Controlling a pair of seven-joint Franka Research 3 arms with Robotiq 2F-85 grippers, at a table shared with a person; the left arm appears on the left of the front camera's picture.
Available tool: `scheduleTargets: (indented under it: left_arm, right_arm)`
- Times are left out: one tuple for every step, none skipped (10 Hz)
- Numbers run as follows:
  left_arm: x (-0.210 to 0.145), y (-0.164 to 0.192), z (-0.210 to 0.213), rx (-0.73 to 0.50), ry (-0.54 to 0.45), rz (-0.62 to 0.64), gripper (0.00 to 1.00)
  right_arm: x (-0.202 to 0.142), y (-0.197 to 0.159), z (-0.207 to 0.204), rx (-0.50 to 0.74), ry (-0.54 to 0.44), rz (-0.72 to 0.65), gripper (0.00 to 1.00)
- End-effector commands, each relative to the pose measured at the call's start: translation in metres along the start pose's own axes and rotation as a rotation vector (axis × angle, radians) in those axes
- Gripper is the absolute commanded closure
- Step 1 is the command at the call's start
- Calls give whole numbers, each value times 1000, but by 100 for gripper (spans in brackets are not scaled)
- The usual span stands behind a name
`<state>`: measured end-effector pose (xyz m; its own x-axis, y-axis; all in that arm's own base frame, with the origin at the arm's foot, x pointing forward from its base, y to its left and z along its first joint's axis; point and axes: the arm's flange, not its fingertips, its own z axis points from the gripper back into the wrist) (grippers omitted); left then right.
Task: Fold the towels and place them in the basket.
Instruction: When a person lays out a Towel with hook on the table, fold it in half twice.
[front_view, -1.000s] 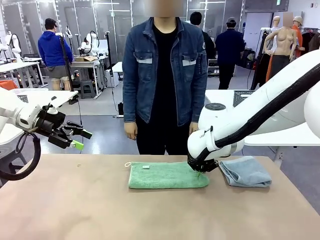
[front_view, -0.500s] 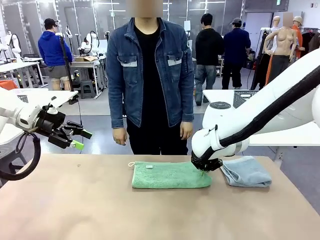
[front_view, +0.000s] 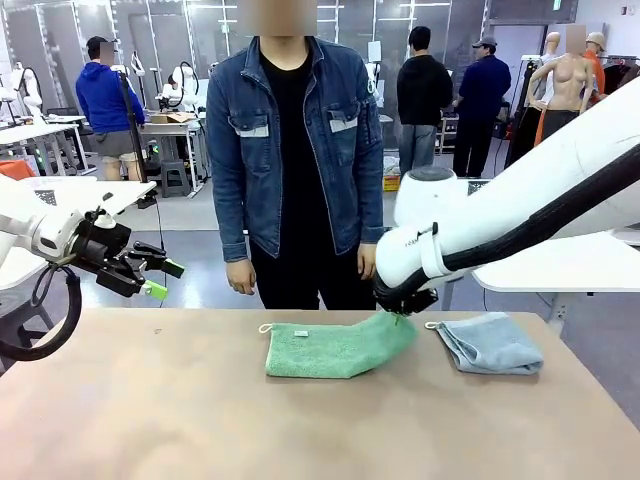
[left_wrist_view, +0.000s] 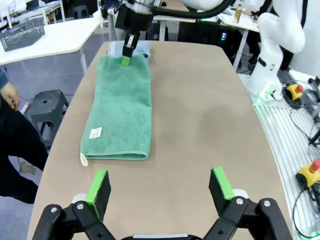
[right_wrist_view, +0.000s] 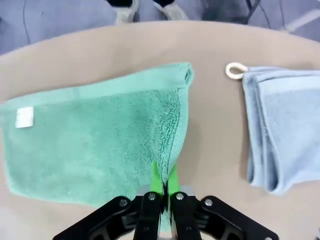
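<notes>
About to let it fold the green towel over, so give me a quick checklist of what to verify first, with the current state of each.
1. Right end effector shut on the green towel: ok, edge pinched between its pads.
2. Pinched end lifted off the table: ok, that end is raised while the rest lies flat.
3. Left end effector out of the fold path: ok, open and short of the towel.
4. Person's hands off the table: ok, hanging at their sides.
5. Blue towel apart from the green one: ok, bare table between them.
6. Basket near enough for placing: cannot tell.
</notes>
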<state>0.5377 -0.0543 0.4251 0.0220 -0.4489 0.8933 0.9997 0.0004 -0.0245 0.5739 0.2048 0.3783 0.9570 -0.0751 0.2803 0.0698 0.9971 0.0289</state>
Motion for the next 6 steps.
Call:
scheduleTargets:
  left_arm:
    - [1, 1, 1, 1, 0, -2, 0]
    - [1, 1, 1, 1, 0, -2, 0]
    - [1, 1, 1, 1, 0, -2, 0]
    - [1, 1, 1, 1, 0, -2, 0]
    - [1, 1, 1, 1, 0, -2, 0]
    - [1, 1, 1, 1, 0, -2, 0]
  right_arm:
    - [-8, 38, 25, -25, -5, 9, 100]
    - [-13, 56, 38, -13, -6, 34, 100]
    - [-17, 74, 44, -6, -19, 59, 100]
    - [-21, 97, 44, 10, -20, 79, 100]
    - [-23, 118, 40, 11, -34, 76, 100]
    - [-24, 137, 32, 34, -17, 72, 100]
